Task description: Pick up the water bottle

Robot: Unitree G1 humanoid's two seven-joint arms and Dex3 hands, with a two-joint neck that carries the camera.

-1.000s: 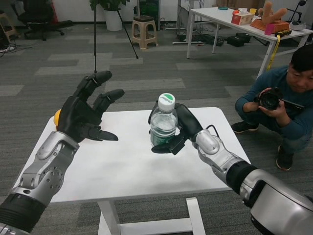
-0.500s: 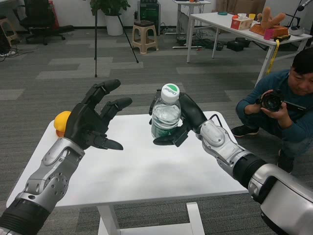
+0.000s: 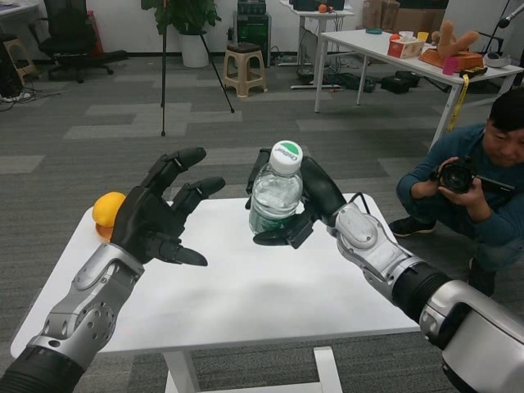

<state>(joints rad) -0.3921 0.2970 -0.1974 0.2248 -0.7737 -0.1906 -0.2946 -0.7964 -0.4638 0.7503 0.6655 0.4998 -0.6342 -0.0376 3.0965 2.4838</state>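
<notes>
At the far left edge of the white table an orange ball rests on the tabletop, partly hidden behind the left hand. That hand is raised above the left part of the table with its palm turned inward and its fingers spread well apart, gripping nothing; it stands apart from the bottle, with bare tabletop showing between them. Near the middle of the view is the water bottle, a clear plastic one with a white cap printed in green and a green band of label low on its body. It is tilted a little, cap leaning toward the right, and its base appears to be clear of the tabletop, though the lower end is partly covered by the hand. The right hand wraps it from the right and behind: dark fingers curl round the far side of the bottle and the thumb lies across the lower front, so the bottle is firmly in its grasp. To the right, beyond the table's edge, a person in a blue-green sweater crouches on the grey carpet, holding a black camera with both hands.
</notes>
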